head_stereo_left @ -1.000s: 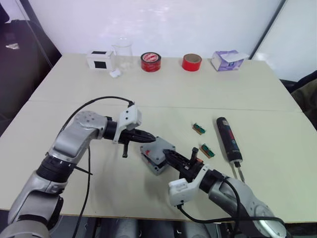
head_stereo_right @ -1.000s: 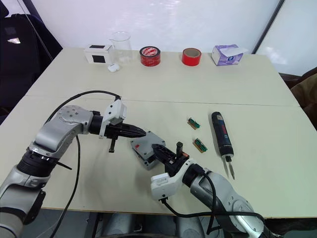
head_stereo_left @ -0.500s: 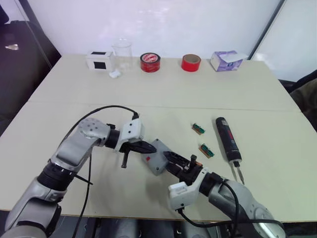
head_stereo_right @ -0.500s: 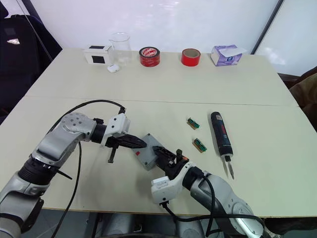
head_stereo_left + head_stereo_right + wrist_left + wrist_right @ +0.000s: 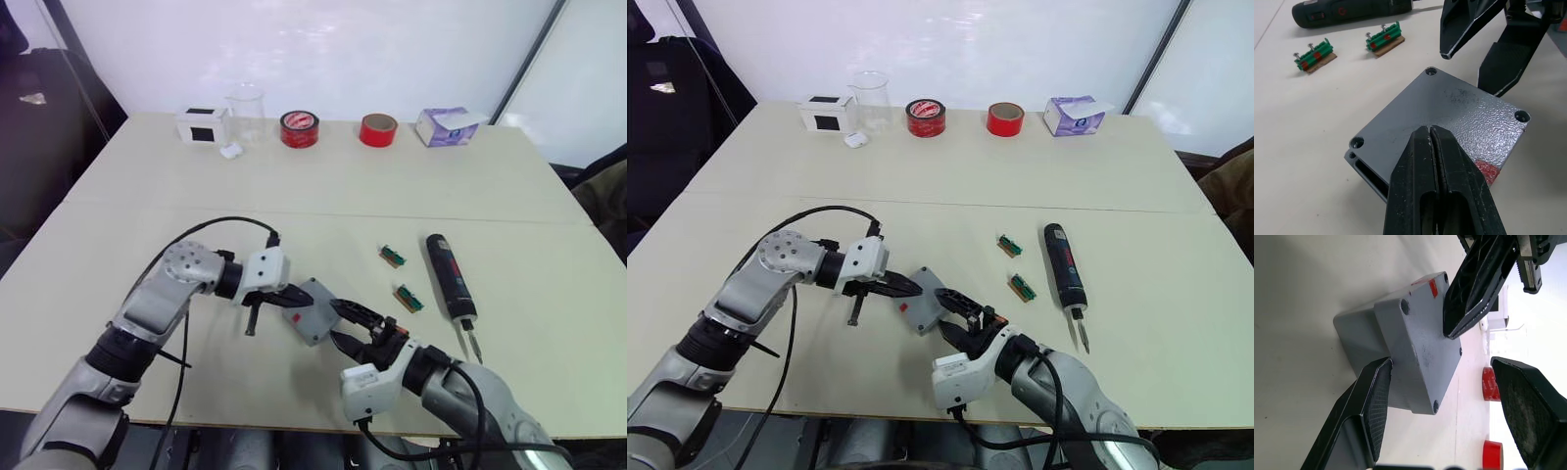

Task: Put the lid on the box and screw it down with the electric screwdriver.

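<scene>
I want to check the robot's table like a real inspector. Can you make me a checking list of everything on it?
Surface: beige table, seam across it.
Job's things: lid sits on box; electric screwdriver and two green pieces with screws lie apart.
Clutter: two red tape rolls, beaker, white box, tissue box.
Grippers: left gripper shut, tips on lid; right gripper open beside box.
Cables: black cable over left arm.
Surroundings: white wall.

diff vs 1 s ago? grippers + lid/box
The right gripper let go of the lid and box but stayed close, fingers open. The left gripper, shut, moved in onto the lid's top. The electric screwdriver and green pieces stayed put.
</scene>
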Available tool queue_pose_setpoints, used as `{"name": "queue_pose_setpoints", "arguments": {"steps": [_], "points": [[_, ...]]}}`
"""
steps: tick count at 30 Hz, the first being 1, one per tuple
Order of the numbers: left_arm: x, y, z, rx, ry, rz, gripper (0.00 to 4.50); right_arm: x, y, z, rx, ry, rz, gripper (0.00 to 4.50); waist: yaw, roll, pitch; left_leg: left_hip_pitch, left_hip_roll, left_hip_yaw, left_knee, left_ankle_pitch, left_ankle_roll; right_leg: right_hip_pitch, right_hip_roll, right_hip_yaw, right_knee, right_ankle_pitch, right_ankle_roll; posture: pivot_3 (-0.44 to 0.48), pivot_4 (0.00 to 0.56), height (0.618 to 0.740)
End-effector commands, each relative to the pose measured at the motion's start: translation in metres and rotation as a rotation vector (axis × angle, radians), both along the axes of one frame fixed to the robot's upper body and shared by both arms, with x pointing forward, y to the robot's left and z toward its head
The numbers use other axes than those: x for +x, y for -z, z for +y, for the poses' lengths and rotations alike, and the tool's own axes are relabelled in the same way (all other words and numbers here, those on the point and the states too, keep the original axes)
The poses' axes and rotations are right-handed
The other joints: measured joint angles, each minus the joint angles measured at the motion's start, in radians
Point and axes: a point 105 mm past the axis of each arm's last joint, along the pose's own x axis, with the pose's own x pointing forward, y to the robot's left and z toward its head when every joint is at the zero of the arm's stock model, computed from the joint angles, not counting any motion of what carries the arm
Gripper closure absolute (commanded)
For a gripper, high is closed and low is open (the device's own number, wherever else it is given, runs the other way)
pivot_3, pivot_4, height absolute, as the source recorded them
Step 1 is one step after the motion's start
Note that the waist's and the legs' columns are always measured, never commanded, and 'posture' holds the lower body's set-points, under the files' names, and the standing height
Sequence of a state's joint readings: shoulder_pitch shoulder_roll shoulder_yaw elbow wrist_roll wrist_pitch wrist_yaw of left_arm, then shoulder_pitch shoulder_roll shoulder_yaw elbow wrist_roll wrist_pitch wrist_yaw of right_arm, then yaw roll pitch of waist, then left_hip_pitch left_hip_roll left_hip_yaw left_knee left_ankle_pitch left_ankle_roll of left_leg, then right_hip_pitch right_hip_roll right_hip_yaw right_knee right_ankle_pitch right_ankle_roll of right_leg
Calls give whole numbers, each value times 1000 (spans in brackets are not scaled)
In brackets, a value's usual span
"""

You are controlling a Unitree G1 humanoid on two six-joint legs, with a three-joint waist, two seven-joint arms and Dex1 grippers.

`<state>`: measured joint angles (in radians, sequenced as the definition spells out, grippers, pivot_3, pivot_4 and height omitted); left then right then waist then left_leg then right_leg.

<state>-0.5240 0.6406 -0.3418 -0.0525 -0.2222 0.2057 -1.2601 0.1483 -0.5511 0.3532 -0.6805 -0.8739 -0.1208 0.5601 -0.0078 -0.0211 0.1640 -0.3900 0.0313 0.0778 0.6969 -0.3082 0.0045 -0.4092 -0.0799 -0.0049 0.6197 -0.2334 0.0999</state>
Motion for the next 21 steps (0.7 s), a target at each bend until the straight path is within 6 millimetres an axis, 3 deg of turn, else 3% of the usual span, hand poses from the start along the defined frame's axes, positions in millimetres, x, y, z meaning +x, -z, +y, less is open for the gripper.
{"name": "queue_pose_setpoints", "arguments": {"steps": [1,5,7,14,21], "points": [[2,27,12,97,-51,59,4500,-4,-23,3,61,-30,-63,1332,0,0,0,0,0,0,0,0,0,0,0,0,0,0,0,0,150,740],[6,23,12,90,-59,50,4500,-2,-23,2,75,-33,-56,1332,0,0,-1,0,0,0,0,0,0,0,0,0,0,0,0,0,150,740],[6,21,13,85,-58,48,4500,-3,-23,2,83,-39,-49,1792,0,0,-1,0,0,0,0,0,0,0,0,0,0,0,0,0,150,740],[9,13,12,61,-57,38,4500,-5,-19,-2,83,-43,-15,4439,-1,0,-1,0,0,0,0,0,0,0,0,0,0,0,0,0,150,740],[9,3,8,44,-49,31,4500,-6,-17,-7,126,-10,66,4439,-1,0,-1,0,0,-1,0,0,0,0,0,0,0,0,0,0,150,740]]}}
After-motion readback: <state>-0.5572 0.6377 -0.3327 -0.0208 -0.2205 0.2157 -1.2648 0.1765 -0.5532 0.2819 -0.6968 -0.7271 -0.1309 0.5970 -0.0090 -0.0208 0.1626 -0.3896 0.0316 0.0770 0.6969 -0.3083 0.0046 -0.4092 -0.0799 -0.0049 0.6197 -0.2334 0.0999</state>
